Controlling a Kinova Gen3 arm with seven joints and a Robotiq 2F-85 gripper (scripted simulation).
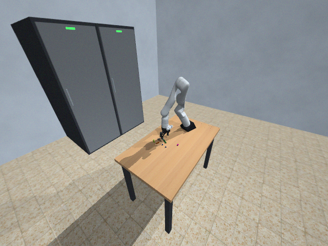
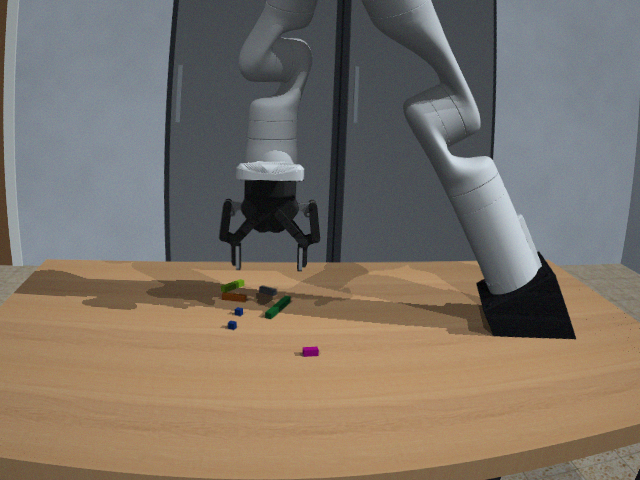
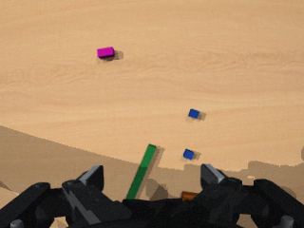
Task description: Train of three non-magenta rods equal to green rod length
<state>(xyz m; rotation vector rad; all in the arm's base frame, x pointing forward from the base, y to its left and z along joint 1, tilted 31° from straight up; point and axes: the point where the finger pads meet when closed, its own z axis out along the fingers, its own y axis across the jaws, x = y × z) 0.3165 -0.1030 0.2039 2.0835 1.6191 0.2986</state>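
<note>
1. The task's pieces lie loose on the light wooden table (image 1: pixel 169 169) (image 2: pixel 361 403) (image 3: pixel 247 71), with no train laid yet. The long green rod (image 1: pixel 164 141) (image 2: pixel 278 307) (image 3: pixel 141 173) serves as the measure.
2. The likely trio is the short grey rod (image 1: pixel 159 139) (image 2: pixel 267 290), the brownish-orange rod (image 1: pixel 157 142) (image 2: pixel 234 297) (image 3: pixel 188 195) and one small blue block-like rod (image 1: pixel 162 144) (image 2: pixel 238 311) (image 3: pixel 188 154): three, four and one make eight.
3. The second blue rod (image 1: pixel 165 146) (image 2: pixel 232 325) (image 3: pixel 194 113) could replace its twin; only one is needed.
4. The lime rod (image 1: pixel 154 141) (image 2: pixel 232 285) lies close behind the orange one, so a train built there might lack clearance. The small magenta rod (image 1: pixel 177 144) (image 2: pixel 310 351) (image 3: pixel 105 52), barred from use, sits well apart.
5. The black two-finger claw (image 1: pixel 164 136) (image 2: pixel 268 268) (image 3: pixel 152 176) hangs above the table, fingers spread fully apart, holding and touching nothing.
6. It points downward near the grey rod, presumably to line up a first grasp; its fingers would need to straddle that rod's narrow width without nudging neighbours.
</note>
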